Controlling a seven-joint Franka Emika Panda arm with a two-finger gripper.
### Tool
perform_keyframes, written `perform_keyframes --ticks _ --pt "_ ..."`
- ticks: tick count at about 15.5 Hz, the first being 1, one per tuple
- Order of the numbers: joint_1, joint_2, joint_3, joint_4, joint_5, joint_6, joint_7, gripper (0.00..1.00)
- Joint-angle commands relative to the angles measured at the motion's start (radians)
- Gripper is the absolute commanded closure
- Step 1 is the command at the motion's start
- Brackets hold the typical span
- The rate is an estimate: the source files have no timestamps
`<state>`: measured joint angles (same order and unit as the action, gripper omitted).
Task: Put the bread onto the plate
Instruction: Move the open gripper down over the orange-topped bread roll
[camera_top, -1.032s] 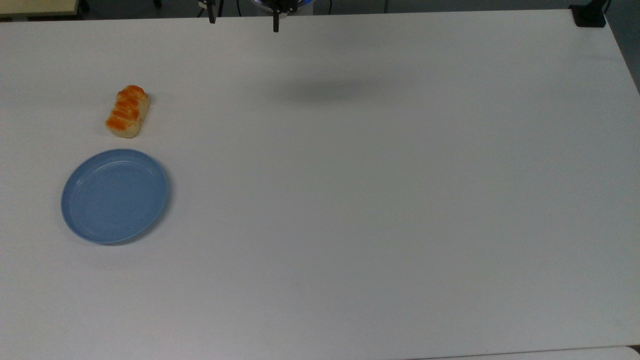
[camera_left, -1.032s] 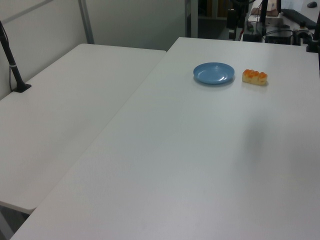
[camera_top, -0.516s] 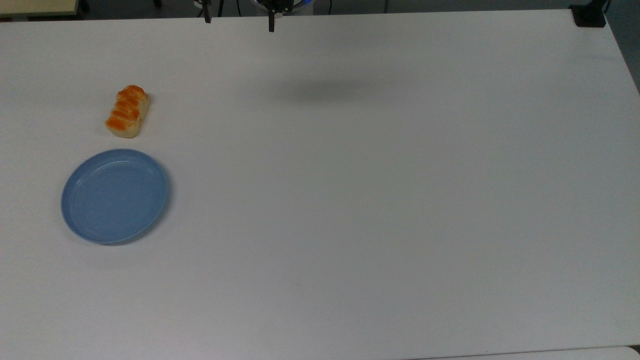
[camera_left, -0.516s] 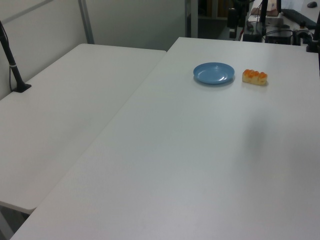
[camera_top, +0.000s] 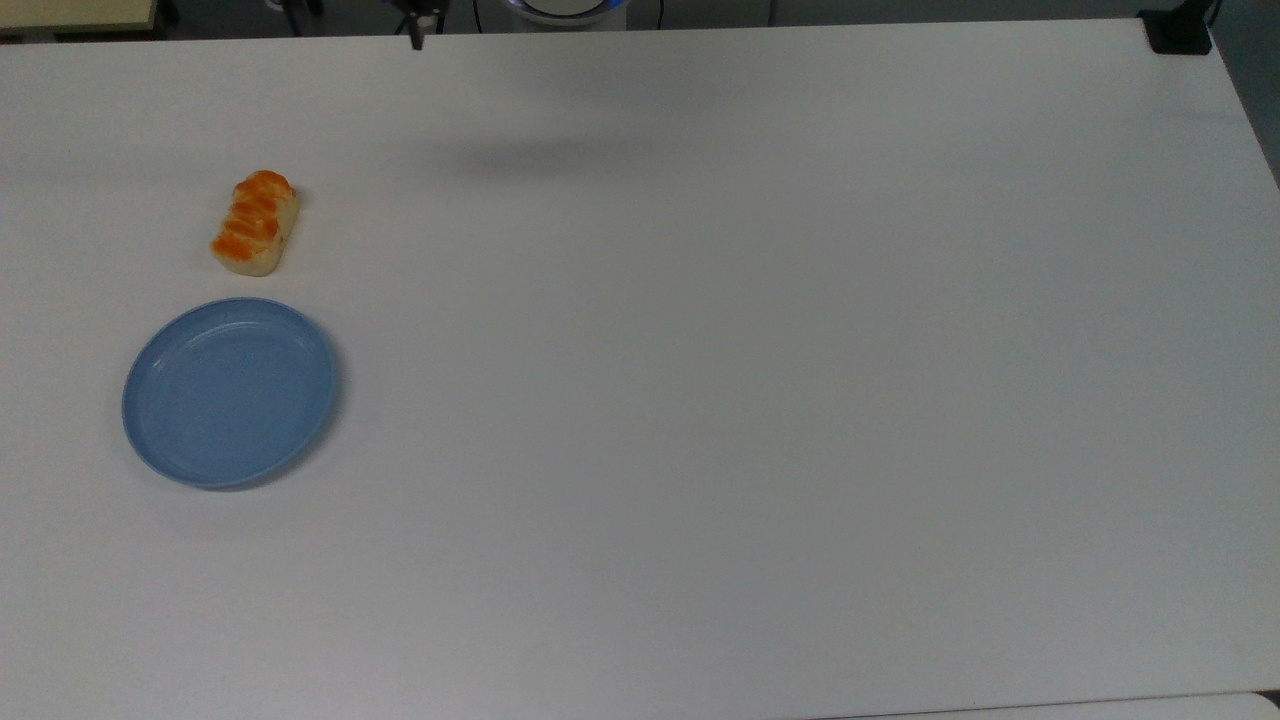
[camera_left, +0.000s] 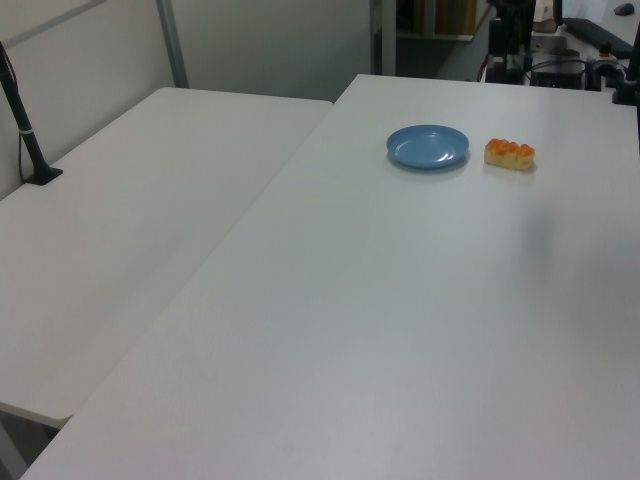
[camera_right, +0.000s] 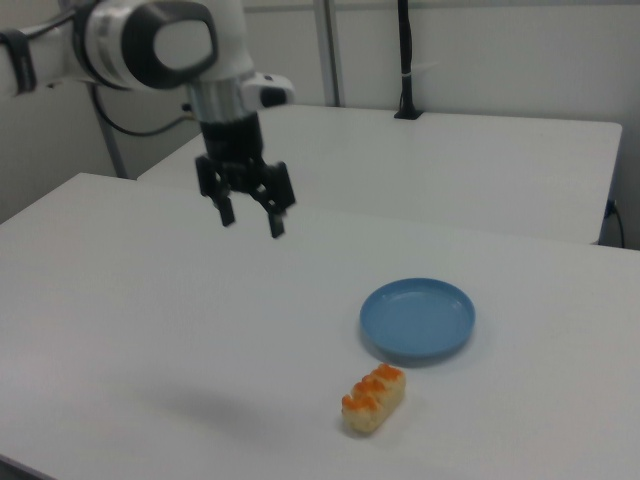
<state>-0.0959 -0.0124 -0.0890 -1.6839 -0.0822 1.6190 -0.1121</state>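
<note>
Table (camera_top: 760, 400): white, I see plate and bread on it. Arm (camera_right: 150, 45): white, hanging above table in right view. Plate (camera_top: 229, 392): blue, flat on table, nothing in it. Gripper (camera_right: 251, 219): I read fingers spread, nothing between them, well above table, well apart from bread. Bread (camera_top: 255, 223): on table near plate rim, not touching; lies toward top view's top from plate.

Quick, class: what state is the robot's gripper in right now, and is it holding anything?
Gripper: jaws open, holding nothing, up in the air above the table.
</note>
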Motion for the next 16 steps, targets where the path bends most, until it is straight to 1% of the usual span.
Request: perform_keyframes --ticks 1,4,6,10,12,16 --pt "-0.089 -0.021 0.0 -0.154 0.019 0.146 -0.053 0.0" --pt "-0.156 0.026 0.0 -0.25 0.01 0.249 -0.096 0.0" --pt "-0.191 0.081 0.0 -0.286 0.007 0.301 -0.1 0.0" --pt "-0.245 0.172 0.0 -0.287 0.007 0.389 -0.092 0.0" --pt "-0.254 0.209 0.0 -0.287 0.007 0.459 -0.087 0.0" --pt "-0.28 0.264 0.0 -0.281 0.007 0.542 -0.087 0.0"
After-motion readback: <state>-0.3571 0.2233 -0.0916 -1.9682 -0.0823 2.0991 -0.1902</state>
